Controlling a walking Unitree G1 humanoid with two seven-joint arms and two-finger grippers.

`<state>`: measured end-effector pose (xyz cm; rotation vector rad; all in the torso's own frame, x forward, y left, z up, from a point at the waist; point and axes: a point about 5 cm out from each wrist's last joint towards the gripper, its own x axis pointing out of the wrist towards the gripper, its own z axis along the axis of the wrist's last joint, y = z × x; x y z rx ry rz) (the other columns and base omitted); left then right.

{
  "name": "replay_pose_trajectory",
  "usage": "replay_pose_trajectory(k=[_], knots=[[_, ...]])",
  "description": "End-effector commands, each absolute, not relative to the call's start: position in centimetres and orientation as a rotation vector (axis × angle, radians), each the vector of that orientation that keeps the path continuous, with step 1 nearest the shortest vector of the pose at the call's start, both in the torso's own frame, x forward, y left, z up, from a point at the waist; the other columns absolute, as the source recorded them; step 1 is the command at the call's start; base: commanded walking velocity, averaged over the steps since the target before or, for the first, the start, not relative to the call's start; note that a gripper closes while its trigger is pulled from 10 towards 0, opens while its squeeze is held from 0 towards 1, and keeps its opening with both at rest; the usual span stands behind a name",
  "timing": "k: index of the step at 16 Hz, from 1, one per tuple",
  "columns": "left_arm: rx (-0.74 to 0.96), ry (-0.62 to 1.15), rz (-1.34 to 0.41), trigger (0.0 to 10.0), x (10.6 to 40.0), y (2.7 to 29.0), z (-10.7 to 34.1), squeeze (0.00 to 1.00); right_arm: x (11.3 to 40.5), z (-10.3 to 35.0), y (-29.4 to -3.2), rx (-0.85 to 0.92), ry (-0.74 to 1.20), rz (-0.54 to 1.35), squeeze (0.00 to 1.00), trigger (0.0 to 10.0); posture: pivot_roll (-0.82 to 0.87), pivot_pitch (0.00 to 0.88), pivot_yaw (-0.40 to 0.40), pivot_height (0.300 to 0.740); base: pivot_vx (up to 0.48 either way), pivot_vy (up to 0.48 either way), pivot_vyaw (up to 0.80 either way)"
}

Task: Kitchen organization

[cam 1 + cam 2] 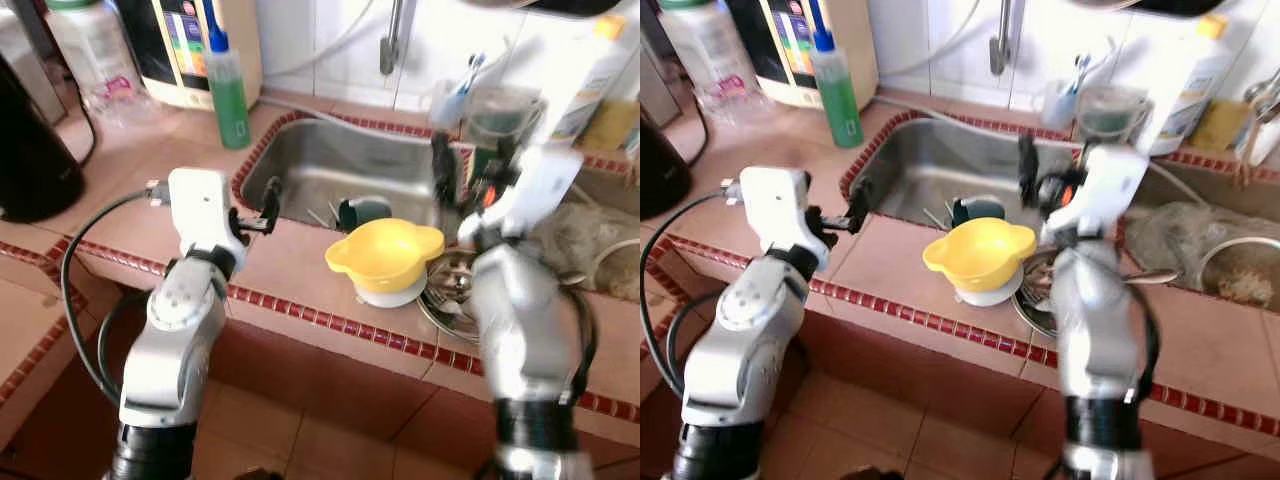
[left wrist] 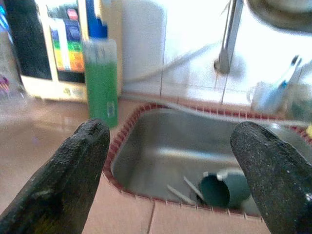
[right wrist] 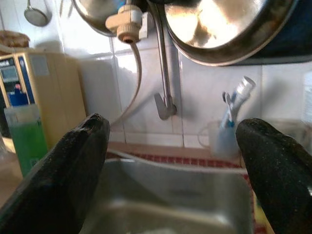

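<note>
— While both arms are held up before the sink (image 1: pixel 350 170), how are the pincers set?

— The left pincer (image 1: pixel 270 205) is held wide, nothing between its fingers (image 2: pixel 73 165), at the near left corner of the basin. The right pincer (image 1: pixel 440 165) is also spread wide and empty, poised over the basin's right rim.

— What is judged to be the thing to be tidied?

— Nothing is named by the task. A teal cup (image 2: pixel 217 187) is seen lying on its side in the basin, with a few thin utensils (image 2: pixel 183 190) beside it. A yellow bowl (image 1: pixel 385 255) is stacked on a white one on the surface's front edge.

— Which way does the cup lie from each pincer?

— Ahead of and below the left pincer, toward its right finger; its mouth is turned toward that pincer, so its long axis runs roughly along the approach. From the right pincer it lies down and to the left. The left is judged somewhat better lined up.
</note>
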<state>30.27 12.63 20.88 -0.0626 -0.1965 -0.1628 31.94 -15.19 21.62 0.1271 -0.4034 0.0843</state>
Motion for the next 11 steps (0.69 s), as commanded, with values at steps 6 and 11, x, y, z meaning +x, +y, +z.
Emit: replay_pose_trajectory(k=[6,11], knots=[[-0.1,-0.234,-0.276,10.0,29.5,12.1,17.7,0.0,29.2,19.6,-14.2,0.056,-0.464,0.093,0.0,10.0,-0.18,0.009,0.066,0.74,0.0,0.0,0.0],[-0.021,-0.236,-0.339,10.0,29.0,11.9,15.9,0.0,27.9,17.5,-14.5,-0.007,-0.432,0.119,0.0,10.0,-0.19,0.006,0.081,0.74,0.0,0.0,0.0]])
